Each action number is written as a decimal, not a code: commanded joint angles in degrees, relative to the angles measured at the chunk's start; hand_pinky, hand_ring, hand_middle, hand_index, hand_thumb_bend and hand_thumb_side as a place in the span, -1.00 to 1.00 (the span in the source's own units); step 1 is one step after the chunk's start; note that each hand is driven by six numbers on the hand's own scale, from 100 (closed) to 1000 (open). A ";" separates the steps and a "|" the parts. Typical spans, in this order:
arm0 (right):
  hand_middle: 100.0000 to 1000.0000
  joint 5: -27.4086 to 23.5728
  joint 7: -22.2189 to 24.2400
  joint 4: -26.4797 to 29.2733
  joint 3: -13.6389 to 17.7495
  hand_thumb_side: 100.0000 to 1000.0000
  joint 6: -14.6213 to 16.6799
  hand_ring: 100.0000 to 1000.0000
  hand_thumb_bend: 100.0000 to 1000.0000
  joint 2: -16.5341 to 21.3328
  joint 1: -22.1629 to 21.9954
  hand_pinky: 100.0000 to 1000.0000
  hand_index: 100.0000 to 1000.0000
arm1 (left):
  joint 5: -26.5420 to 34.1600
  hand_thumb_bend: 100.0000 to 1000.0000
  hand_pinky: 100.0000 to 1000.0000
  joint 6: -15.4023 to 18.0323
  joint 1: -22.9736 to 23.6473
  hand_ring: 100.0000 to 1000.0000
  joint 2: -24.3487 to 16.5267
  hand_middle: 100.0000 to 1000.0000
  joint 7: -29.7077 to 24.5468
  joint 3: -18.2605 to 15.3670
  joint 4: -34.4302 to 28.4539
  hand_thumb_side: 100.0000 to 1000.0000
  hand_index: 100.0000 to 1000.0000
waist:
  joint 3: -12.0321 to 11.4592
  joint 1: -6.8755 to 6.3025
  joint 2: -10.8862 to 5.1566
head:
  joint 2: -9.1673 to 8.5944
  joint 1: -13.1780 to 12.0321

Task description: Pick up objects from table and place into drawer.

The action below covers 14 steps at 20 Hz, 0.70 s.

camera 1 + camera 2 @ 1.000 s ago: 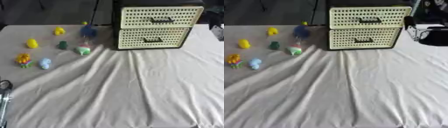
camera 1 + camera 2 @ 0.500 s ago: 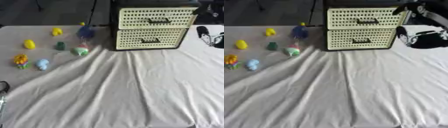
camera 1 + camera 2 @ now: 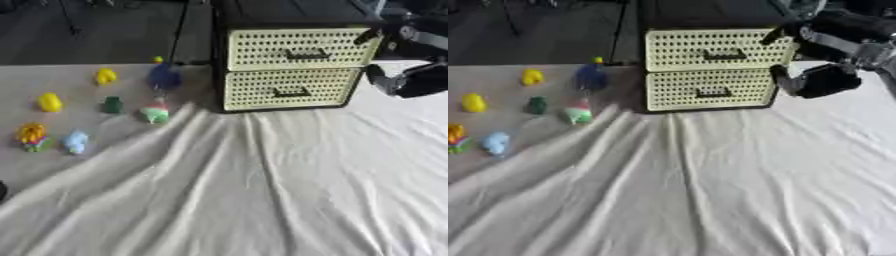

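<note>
A cream two-drawer unit (image 3: 293, 67) with perforated fronts and a dark top stands at the far side of the counter (image 3: 262, 200), at about 12 o'clock in the view. The counter is draped in a rumpled white cloth. Both the upper drawer (image 3: 297, 49) and the lower drawer (image 3: 289, 89) sit closed, each with a dark handle at its middle.

The right hand (image 3: 820, 80) comes in from about 2 o'clock and hovers just beside the unit's right edge, level with the drawers. It looks wide open with nothing in it, though the blur makes this hard to judge. The left hand shows only as a dark sliver (image 3: 3, 191) at the lower left edge, about 8 o'clock, and I cannot tell how its fingers stand.

The small objects lie in a loose group at 9 to 10 o'clock, well apart from the right hand. They are a yellow toy (image 3: 105, 76), a second yellow toy (image 3: 49, 102), a dark blue object (image 3: 164, 77) nearest the unit, a small dark green one (image 3: 112, 104), a green and white one with a red bit (image 3: 155, 113), a yellow-orange multicoloured toy (image 3: 32, 136) and a pale blue one (image 3: 74, 142). All rest on the cloth, none touching the unit.
</note>
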<state>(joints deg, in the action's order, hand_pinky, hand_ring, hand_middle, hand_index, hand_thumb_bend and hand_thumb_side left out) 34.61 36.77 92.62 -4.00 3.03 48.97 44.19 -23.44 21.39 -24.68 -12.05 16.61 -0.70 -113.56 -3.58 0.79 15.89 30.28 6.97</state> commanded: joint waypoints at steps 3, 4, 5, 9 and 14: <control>-1.00 -0.32 -0.15 -6.36 -0.82 -0.48 0.89 -1.00 -1.00 -1.19 3.92 -1.00 0.74 | 0.51 -0.66 0.32 0.02 -0.31 0.48 0.04 0.57 -0.39 0.38 -1.03 0.83 0.87 | -0.43 -0.04 -1.21 | -0.63 0.64; -1.00 -0.10 -0.43 -7.79 -1.01 -0.49 1.02 -1.00 -1.00 -1.83 4.70 -1.00 0.73 | 0.57 -0.66 0.32 0.03 -0.33 0.48 0.10 0.57 -0.44 0.44 -1.03 0.83 0.87 | -0.57 -0.04 -1.17 | -0.65 0.74; -1.00 0.21 -0.82 -9.22 -1.18 -0.51 1.20 -1.00 -1.00 -2.43 5.48 -1.00 0.73 | 0.63 -0.67 0.32 0.05 -0.33 0.48 0.15 0.57 -0.50 0.50 -1.03 0.84 0.87 | -0.71 -0.04 -1.14 | -0.64 0.83; -1.00 1.54 -2.41 -14.33 -1.63 -0.54 1.97 -1.00 -1.00 -4.46 8.14 -1.00 0.72 | 0.86 -0.70 0.32 0.04 -0.29 0.48 0.31 0.56 -0.70 0.67 -1.03 0.86 0.87 | -1.25 0.04 -0.91 | -0.64 1.17; -1.00 3.61 -4.37 -18.88 -1.78 -0.55 2.60 -1.00 -1.00 -6.02 10.40 -1.00 0.72 | 1.13 -0.71 0.32 0.08 -0.38 0.48 0.45 0.54 -0.96 0.91 -1.03 0.87 0.86 | -2.11 0.05 -0.52 | -0.84 1.82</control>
<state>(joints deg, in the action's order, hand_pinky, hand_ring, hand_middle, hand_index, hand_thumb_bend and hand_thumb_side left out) 37.38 33.07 74.38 -6.05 5.51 42.04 53.22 -22.64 21.41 -24.64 -11.52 15.92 0.13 -113.56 -5.73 0.81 16.37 30.05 8.46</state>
